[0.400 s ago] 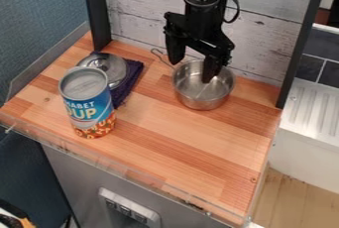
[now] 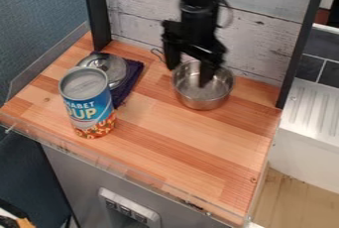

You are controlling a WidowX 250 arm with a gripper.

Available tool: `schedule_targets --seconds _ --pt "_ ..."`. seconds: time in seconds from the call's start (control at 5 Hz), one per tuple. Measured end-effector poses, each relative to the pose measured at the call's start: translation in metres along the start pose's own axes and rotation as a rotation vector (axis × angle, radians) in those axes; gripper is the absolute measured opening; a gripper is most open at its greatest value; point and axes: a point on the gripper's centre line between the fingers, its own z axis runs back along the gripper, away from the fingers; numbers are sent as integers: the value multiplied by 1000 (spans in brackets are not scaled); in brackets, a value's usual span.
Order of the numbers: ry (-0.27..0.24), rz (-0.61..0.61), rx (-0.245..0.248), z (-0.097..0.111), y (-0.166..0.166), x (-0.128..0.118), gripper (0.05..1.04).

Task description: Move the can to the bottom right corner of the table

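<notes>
Slightly lower and further left in the view than a moment ago, the black hand (image 2: 189, 75) has shifted, while the can, pot, lid and cloth lie as they did. Its fingers are spread wide with nothing held between them; one shows by the left side of the metal pot (image 2: 204, 102), the other over the pot's inside. The soup can (image 2: 89, 108) stands upright near the counter's (image 2: 192, 140) front edge, toward the front left corner. Behind it, near the back left corner, a round metal lid (image 2: 114, 67) lies on a dark purple cloth (image 2: 134, 81). The pot sits near the back edge.
</notes>
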Motion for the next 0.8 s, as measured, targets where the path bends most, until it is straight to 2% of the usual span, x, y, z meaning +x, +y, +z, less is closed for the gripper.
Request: schedule_targets --seconds 0.2,0.4,0.6,0.8 --pt "-43 141 6 8 59 -5 1001" --pt "-60 166 2 9 98 -20 1001" --pt "-26 185 -5 2 152 -53 1001" --pt "60 127 -3 -11 181 -77 1001"
